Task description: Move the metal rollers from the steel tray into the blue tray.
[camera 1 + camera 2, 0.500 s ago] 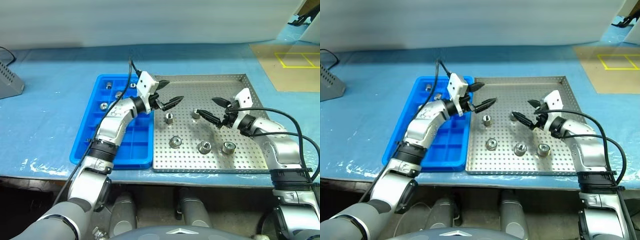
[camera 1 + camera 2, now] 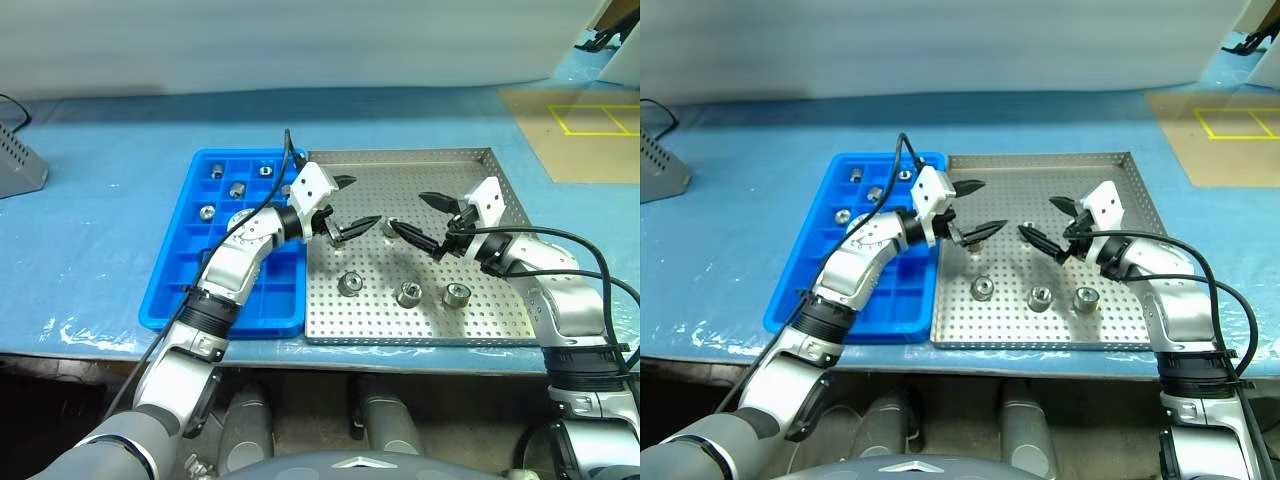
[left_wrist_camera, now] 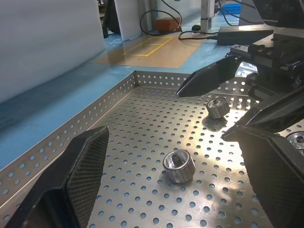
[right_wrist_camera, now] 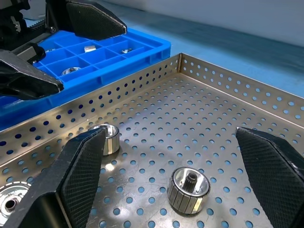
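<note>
The steel tray (image 2: pixel 500 322) lies right of the blue tray (image 2: pixel 172 290). Three metal rollers (image 2: pixel 408 294) stand in a row near the steel tray's front. Another roller (image 4: pixel 188 189) stands further back, between the tips of both grippers. One more roller (image 4: pixel 105 139) sits by the wall next to the blue tray. The blue tray's far compartments hold several rollers (image 2: pixel 237 189). My left gripper (image 2: pixel 364 201) hovers open and empty over the steel tray's left part. My right gripper (image 2: pixel 407 211) faces it, open and empty.
A grey box (image 2: pixel 15 165) stands at the table's far left. A brown mat with yellow tape (image 2: pixel 575 130) lies at the back right. Cables trail from both wrists. The table's front edge runs just below the trays.
My left gripper has moved right and nearer, from above the trays' shared edge to over the steel tray, closer to the right gripper. The right gripper has hardly moved.
</note>
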Tool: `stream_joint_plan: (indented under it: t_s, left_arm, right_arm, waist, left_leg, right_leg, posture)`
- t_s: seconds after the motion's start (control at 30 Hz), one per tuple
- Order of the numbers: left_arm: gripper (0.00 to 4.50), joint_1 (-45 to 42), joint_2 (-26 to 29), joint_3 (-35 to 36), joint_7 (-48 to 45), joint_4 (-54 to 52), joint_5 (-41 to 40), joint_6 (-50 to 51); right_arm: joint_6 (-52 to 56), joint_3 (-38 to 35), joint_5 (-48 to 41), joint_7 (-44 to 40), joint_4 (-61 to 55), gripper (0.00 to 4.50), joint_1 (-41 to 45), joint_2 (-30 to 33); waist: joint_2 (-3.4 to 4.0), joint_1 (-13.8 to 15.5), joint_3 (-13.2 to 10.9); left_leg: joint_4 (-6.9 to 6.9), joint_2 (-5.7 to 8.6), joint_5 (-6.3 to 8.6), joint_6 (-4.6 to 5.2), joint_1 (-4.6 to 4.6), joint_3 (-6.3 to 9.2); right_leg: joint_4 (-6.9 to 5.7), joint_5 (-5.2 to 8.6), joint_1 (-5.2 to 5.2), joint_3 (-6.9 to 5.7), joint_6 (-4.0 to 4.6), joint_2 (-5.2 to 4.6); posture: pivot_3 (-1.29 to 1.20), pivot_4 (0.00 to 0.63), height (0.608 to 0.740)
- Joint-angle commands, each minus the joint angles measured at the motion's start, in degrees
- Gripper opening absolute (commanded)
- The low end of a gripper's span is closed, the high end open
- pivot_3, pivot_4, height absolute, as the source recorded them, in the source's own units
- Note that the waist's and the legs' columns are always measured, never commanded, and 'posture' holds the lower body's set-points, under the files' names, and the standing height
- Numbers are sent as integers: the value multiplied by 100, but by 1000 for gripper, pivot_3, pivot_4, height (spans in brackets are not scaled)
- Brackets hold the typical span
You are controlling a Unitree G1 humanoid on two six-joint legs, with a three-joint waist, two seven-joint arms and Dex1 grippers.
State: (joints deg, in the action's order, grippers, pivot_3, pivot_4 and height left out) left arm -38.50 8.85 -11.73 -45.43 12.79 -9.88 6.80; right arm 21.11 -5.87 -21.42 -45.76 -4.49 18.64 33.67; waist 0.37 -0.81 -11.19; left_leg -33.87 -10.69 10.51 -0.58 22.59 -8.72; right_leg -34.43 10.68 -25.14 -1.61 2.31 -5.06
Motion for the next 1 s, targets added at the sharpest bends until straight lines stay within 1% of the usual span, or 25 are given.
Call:
stream_joint_plan:
  t_s: [0.03,0.6,0.7,0.77,1.0]
  left_arm:
    - [4472,-48,-7,24,29,-125,12,-104]
    - [4472,-80,36,-15,-46,66,41,-10]
    - [4472,-147,208,-248,-69,323,396,90]
    - [4472,-126,139,-298,-130,634,408,-33]
    - [4472,-55,156,-918,-584,1274,920,-425]
  right_arm:
    - [-58,-91,-31,26,-224,4491,20,52]
    - [-14,-98,-43,136,-316,4491,-35,36]
    - [-5,-114,-3,218,-359,4491,-80,45]
    - [-24,-141,-5,250,-353,4491,-121,48]
    - [-21,-234,-45,440,-526,4491,-333,35]
  waist:
    - [0,0,0]
    - [0,-5,0]
    - [0,-9,0]
    - [1,-14,1]
    - [0,-30,9]
  left_leg:
    - [0,0,0,0,0,0]
    - [3,0,0,0,-2,0]
    - [2,0,0,0,-2,-1]
    - [3,0,0,0,-3,-1]
    - [11,2,0,0,-11,-5]
  right_leg:
    - [0,0,0,0,0,0]
    - [0,-7,0,0,12,0]
    - [0,-6,0,0,10,0]
    - [0,1,0,0,-2,1]
    - [5,2,5,4,-4,0]
  posture:
    - [-271,150,740]
    - [-297,150,740]
    - [-310,150,740]
    - [-319,150,740]
    - [-368,150,740]
